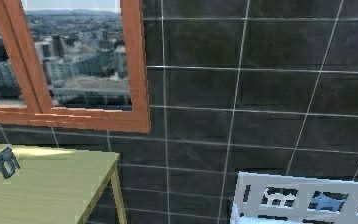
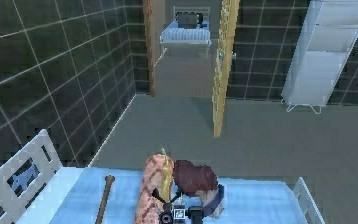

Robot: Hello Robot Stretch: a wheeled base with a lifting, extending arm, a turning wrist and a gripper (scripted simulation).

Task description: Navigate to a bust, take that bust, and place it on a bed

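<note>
Dark-tiled room, pale-blue white-framed bed (image 2: 257, 200): placing stage, I judged.
At the bed, a tan-and-brown bust-like lump (image 2: 159, 185) was by my pincer (image 2: 187, 208); grip, hold: couldn't tell.

Blue-sheeted bed (image 2: 257, 200) bearing a dark stick (image 2: 105, 197), a tan shape (image 2: 155, 185) and a reddish-brown lump (image 2: 195, 177).

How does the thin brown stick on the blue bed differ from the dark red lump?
The stick is long, slim and tan; the dark red lump is rounded and bulkier. The stick lies apart, the lump sits beside a pinkish shape. Both rest on the blue bed.
</note>
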